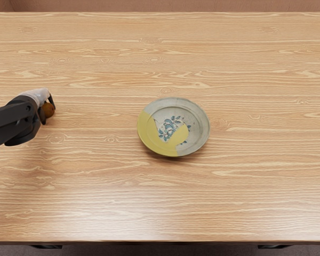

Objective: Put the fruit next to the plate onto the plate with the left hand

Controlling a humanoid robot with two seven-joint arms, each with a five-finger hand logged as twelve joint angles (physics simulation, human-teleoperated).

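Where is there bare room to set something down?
Bare wood rings the plate: all right of it, the far and near table strips, the span toward the left hand. Crowded only at the left edge, where that hand grips the fruit.

One plate, one fruit

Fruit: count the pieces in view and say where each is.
1. The fruit is at the far left of the view, gripped by the left hand, well left of the plate. None lies on it. The hand may hide more.
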